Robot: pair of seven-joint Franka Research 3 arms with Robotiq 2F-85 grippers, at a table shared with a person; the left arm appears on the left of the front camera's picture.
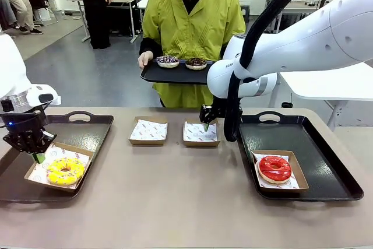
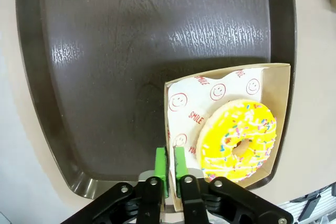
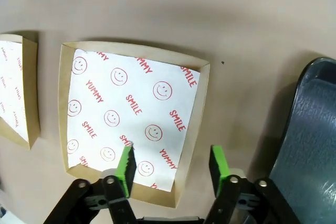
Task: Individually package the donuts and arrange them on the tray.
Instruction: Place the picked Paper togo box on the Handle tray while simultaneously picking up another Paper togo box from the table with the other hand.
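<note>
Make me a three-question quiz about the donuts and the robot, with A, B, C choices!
1. Where is the red donut? A) boxed on the robot's right tray B) on the person's tray C) on the bare table
2. How many donuts are on the tray the person holds? A) one B) two C) four
3. How is the right gripper? A) open B) shut on a donut C) shut on a tray
Answers: 1 A, it lies boxed there. 2 B, a purple-sprinkled donut and a chocolate one. 3 A, its pads stand apart over an empty box.

Yellow donut (image 1: pixel 64 171) sits in a box (image 1: pixel 39 171) on the left tray (image 1: pixel 81 135)
</note>
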